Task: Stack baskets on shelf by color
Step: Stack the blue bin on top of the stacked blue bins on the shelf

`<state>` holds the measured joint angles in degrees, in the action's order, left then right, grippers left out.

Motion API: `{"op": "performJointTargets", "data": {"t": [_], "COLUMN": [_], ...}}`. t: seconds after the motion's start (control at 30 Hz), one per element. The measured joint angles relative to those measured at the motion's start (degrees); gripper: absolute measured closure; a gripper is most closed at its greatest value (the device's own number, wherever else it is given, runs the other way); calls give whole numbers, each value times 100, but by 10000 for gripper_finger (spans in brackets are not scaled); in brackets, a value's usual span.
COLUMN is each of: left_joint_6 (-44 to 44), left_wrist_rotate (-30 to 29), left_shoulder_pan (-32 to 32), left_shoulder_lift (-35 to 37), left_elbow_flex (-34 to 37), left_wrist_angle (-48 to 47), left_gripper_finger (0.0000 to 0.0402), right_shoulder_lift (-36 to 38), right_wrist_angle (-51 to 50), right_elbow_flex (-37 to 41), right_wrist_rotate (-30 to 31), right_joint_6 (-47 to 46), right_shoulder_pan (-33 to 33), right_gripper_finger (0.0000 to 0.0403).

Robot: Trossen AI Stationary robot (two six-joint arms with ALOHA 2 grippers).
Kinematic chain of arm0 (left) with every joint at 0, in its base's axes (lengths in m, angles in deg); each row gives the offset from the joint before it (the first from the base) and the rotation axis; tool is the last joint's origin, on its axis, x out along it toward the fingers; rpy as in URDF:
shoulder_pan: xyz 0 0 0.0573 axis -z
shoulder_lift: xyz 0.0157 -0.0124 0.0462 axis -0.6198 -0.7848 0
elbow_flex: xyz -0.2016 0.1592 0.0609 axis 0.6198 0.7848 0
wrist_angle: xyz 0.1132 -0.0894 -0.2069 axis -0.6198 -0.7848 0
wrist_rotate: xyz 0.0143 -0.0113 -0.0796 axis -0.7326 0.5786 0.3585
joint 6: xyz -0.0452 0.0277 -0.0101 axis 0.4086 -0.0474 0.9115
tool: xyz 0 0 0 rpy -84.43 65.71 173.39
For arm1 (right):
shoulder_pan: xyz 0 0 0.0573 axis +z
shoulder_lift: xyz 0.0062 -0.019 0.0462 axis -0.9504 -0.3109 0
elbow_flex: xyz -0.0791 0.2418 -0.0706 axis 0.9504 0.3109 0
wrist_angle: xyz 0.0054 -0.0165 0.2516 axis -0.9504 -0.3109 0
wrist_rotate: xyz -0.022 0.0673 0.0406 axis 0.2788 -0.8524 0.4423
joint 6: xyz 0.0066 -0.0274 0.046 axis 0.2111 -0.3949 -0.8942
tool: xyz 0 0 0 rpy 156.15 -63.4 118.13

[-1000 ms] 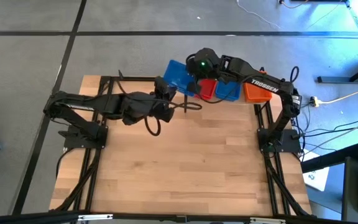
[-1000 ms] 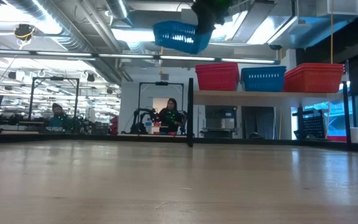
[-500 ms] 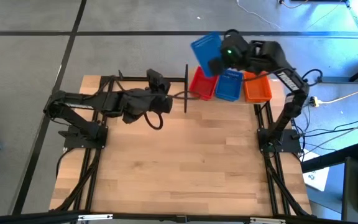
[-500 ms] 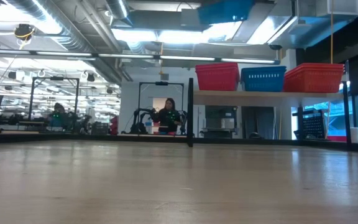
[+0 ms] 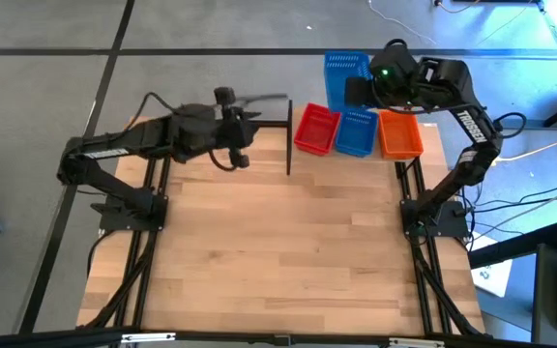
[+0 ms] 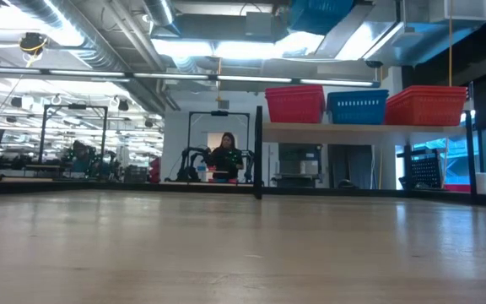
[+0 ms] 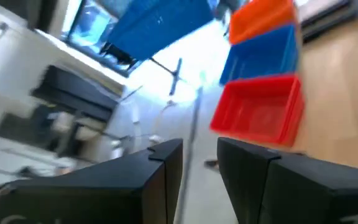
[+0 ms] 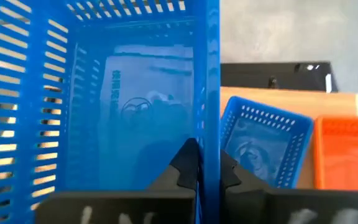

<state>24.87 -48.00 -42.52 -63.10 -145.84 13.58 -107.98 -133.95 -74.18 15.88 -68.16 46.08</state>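
My right gripper (image 5: 375, 85) holds a blue basket (image 5: 346, 75) high over the far edge of the shelf (image 6: 361, 127); the low view shows only its underside (image 6: 319, 12) at the top. On the shelf a red basket (image 5: 315, 130), a blue one (image 5: 356, 132) and an orange one (image 5: 400, 136) sit side by side on their bases. My left gripper (image 7: 199, 152) is open and holds nothing. It hovers left of the shelf's black post (image 5: 289, 135), pointing toward the baskets. My right gripper pinches one side wall of the blue basket at its rim (image 8: 211, 146), one finger (image 8: 188, 163) inside the basket and the other (image 8: 230, 169) outside. The fingers come from above. The basket is lifted clear above the shelf, its opening facing the wrist camera.
Black shelf posts stand at the corners around the far right of the wooden tabletop (image 5: 278, 251). The floor lies beyond the far edge. In the low view people and equipment show in the room behind the table.
My right gripper has carried the blue basket up and toward the table's far right, from left of the red basket to above the shelf's far edge, and the basket has turned about. My left gripper has drawn back from the baskets toward the far left.
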Motion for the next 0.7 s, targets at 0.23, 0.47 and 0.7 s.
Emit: {"op": "performJointTargets", "data": {"t": [0.23,0.47,0.7], "left_joint_6": [1210,1589,1587], "left_wrist_rotate": [2330,3305,3356], "left_shoulder_pan": [-750,-1488,-1833], "left_shoulder_lift": [191,337,376], "left_elbow_flex": [2,9,17], "left_wrist_angle": [-518,-580,-801], "left_gripper_finger": [306,306,306], "right_shoulder_lift": [25,105,522], "right_wrist_angle": [-2,-2,13], "right_elbow_flex": [13,13,736], "right_wrist_rotate": [-269,-414,-289], "right_joint_6": [-547,-718,-663], "right_shoulder_pan": [-215,-294,-189], "right_gripper_finger": [403,403,403]}}
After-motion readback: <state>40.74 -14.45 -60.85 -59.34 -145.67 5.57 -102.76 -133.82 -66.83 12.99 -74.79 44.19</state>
